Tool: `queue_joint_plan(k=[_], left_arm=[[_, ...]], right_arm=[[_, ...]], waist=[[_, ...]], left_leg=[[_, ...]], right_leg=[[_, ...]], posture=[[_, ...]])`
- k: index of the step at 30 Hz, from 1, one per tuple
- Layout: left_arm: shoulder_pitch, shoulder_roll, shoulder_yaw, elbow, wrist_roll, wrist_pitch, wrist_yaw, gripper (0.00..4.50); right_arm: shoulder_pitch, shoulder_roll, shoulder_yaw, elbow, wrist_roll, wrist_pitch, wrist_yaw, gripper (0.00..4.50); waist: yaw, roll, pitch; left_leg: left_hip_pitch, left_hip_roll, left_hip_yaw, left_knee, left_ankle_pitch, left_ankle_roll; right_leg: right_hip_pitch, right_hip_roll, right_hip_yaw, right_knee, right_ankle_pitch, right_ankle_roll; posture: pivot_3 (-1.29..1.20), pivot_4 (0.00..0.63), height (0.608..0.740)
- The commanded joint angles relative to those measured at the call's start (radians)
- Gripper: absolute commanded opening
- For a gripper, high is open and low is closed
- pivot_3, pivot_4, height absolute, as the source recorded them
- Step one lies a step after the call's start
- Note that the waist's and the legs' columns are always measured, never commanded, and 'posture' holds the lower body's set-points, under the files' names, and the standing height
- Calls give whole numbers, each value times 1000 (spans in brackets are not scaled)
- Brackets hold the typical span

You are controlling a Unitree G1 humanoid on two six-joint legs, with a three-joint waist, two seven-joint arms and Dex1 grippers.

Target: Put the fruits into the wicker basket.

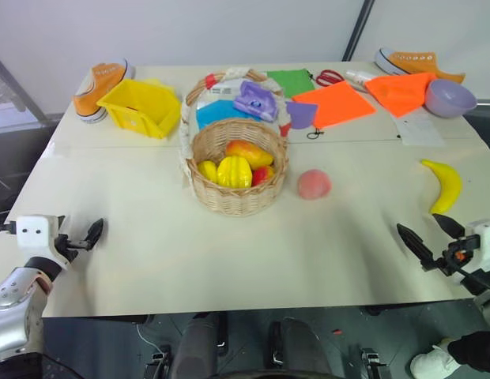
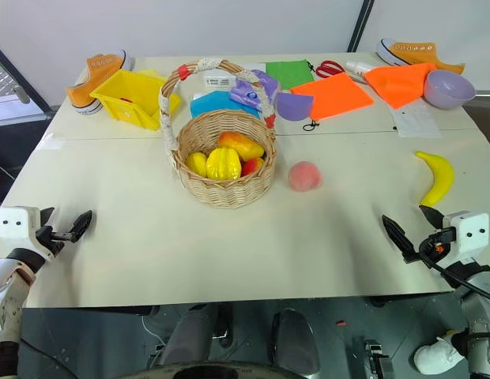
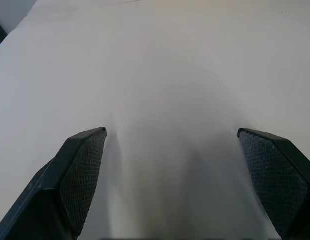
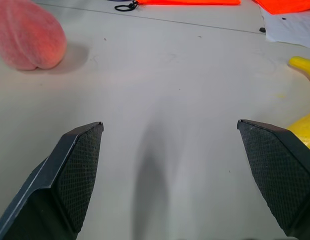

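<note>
Basket standing mid-table, upright, arched handle rising at its back; already holding several yellow and orange-red fruit pieces

Peach lying on bare table just beside basket, on robot's right, not touching the wicker

Banana resting well apart, near right table edge, curved, ahead of right gripper

Right gripper spread wide, nothing between fingers; hovering low near front right edge, peach and banana both ahead of it in wrist view

Left gripper likewise wide open and empty, over bare table at front left, far from any fruit

Judged stage: partly done, two fruits left outside, neither grasped yet

Next move likely for right arm: reach forward to banana or peach, close across the narrow width, lift clear of rim, avoid handle on entry

Risk noted: round peach liable to roll if nudged
</note>
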Motion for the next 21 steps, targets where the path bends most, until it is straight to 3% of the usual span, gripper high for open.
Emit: queue_joint_plan(k=[1, 9, 13, 19, 21], left_arm=[[-6, 3, 10, -30, 0, -4, 7, 4500], [-19, -1, -5, -70, -14, 14, -11, 4500], [-24, 10, -11, -168, -86, 53, -80, 4500], [-38, 90, -107, -430, -255, 197, -264, 4500], [-71, 130, -164, -525, -303, 259, -302, 4500]], right_arm=[[-8, -3, -11, -37, 7, -9, -4, 4487], [-30, -23, 14, -119, 49, 57, 22, 4487], [-76, -54, 57, -187, 86, 128, 46, 4487], [-243, -72, 207, -266, 58, 217, -1, 4487], [-314, -80, 296, -250, -27, 225, -33, 4487]], waist=[[0, 0, 0], [0, 0, 0], [-1, 0, 0], [-2, 0, 0], [-3, 0, 0]], left_leg=[[0, 0, 0, 0, 0, 0], [0, 0, 0, 0, 0, 0], [0, 0, 0, 0, 0, 0], [-1, 0, 0, 0, 0, 0], [-1, 0, 0, 0, 0, 0]], right_leg=[[0, 0, 0, 0, 0, 0], [0, 0, 0, 0, 0, 0], [0, 0, 0, 0, 0, 0], [0, 0, 0, 0, 0, -1], [0, 0, 0, 0, 0, -1]], posture=[[0, 150, 729], [0, 150, 729], [0, 150, 729], [0, 150, 729], [0, 150, 729]])
